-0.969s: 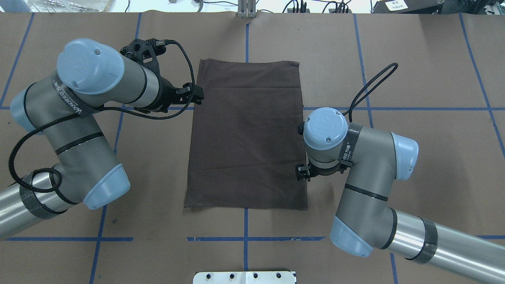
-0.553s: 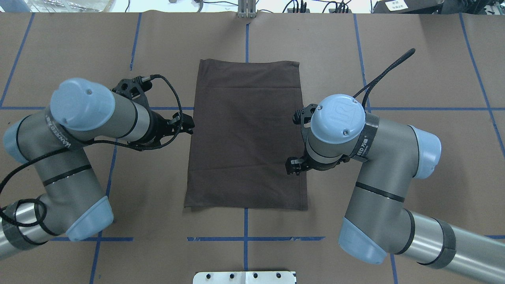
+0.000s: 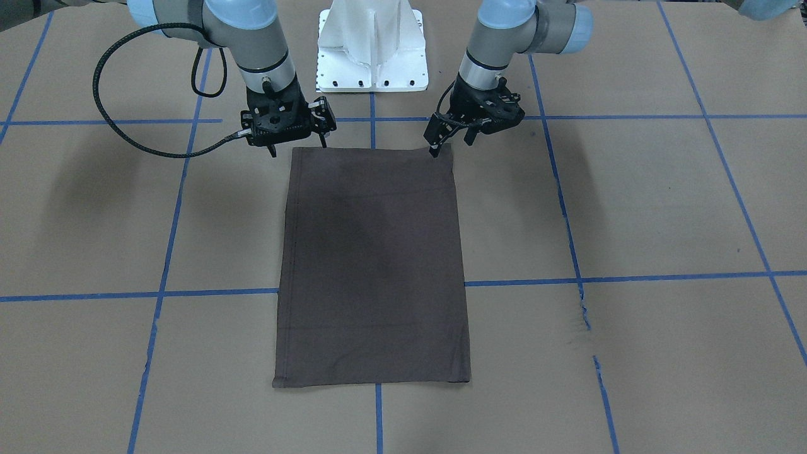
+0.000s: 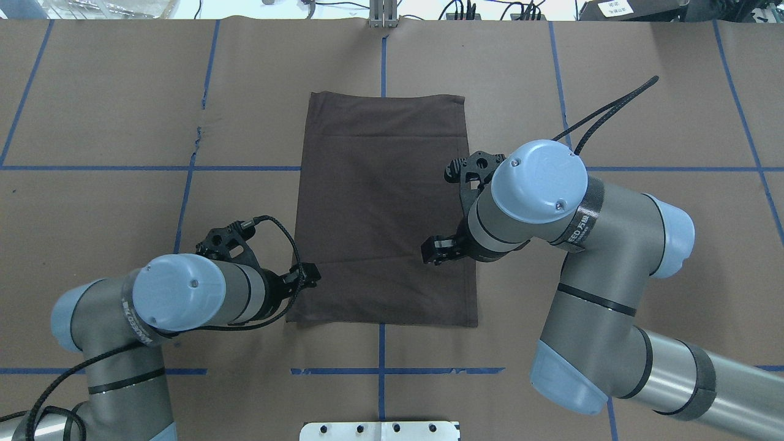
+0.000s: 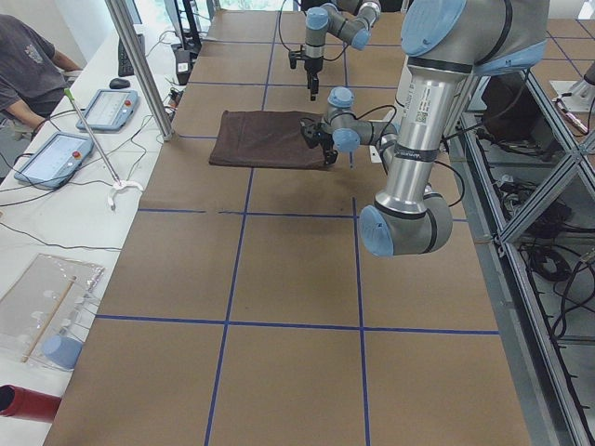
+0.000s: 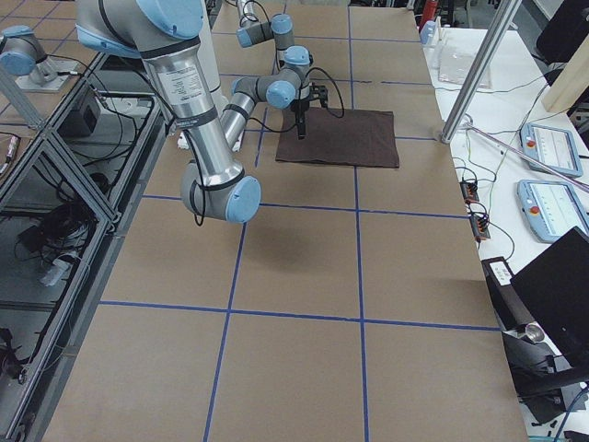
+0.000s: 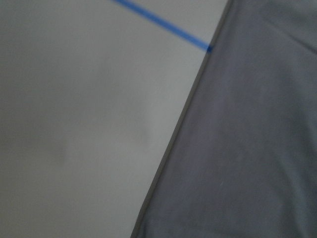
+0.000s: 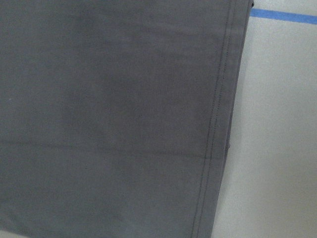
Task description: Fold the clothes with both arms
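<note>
The clothes are one dark brown T-shirt (image 4: 380, 208) folded into a flat rectangle mid-table, also seen in the front view (image 3: 372, 265) and both side views (image 5: 265, 139) (image 6: 345, 138). My left gripper (image 4: 306, 275) hovers open at the shirt's near left corner, and it shows on the right of the front view (image 3: 451, 144). Over the shirt's right side near the hem, my right gripper (image 4: 436, 251) stands open and holds nothing (image 3: 298, 146). The left wrist view looks down on the shirt's edge (image 7: 247, 148). The shirt, with its stitched hem (image 8: 218, 124), fills most of the right wrist view.
The white pedestal base (image 3: 372, 50) stands at the robot's side of the table. Blue tape lines (image 4: 380, 370) cross the brown table cover. A person (image 5: 28, 65), control tablets (image 5: 51, 158) and a metal post (image 5: 139, 65) are beyond the far edge.
My left arm has swung back from the shirt's far left side to its near left corner. The right gripper has shifted inward over the shirt's right edge. The shirt has not moved.
</note>
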### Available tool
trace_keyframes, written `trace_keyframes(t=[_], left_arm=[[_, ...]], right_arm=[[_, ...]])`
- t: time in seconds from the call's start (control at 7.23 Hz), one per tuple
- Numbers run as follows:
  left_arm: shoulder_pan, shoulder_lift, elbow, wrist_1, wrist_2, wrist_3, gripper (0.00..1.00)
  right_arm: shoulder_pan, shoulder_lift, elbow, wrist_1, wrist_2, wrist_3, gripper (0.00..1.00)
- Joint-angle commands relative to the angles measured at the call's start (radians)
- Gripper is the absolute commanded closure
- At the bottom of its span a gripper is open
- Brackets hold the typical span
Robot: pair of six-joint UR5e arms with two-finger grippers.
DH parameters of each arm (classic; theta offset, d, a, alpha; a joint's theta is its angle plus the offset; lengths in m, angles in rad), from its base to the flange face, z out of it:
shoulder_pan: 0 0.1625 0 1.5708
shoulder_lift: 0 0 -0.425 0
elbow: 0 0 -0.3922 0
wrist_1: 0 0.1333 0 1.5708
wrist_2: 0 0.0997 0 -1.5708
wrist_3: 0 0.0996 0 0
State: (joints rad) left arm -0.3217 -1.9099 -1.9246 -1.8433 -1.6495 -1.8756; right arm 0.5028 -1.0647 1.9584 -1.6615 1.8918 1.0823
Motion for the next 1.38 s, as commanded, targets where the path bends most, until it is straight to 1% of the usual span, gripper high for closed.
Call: trace_keyframes(t=[0.0, 0.42, 0.69, 0.97, 1.25], left_arm=[[0.071, -0.021, 0.021, 0.057, 0.060, -0.039, 0.03], [0.055, -0.037, 0.042, 0.061, 0.062, -0.040, 0.09], [0.047, -0.044, 0.067, 0.061, 0.079, -0.039, 0.11], [0.047, -0.058, 0.073, 0.061, 0.080, -0.039, 0.17], [0.047, -0.058, 0.075, 0.061, 0.079, -0.036, 0.17]], right_arm=[[-0.001, 0.000, 0.000, 0.005, 0.001, 0.034, 0.00], [-0.001, 0.000, 0.000, 0.005, 0.001, 0.034, 0.00], [-0.001, 0.000, 0.000, 0.005, 0.003, 0.036, 0.00], [0.000, 0.000, 0.000, 0.005, 0.003, 0.036, 0.00], [0.005, -0.001, 0.000, 0.005, 0.003, 0.034, 0.00]])
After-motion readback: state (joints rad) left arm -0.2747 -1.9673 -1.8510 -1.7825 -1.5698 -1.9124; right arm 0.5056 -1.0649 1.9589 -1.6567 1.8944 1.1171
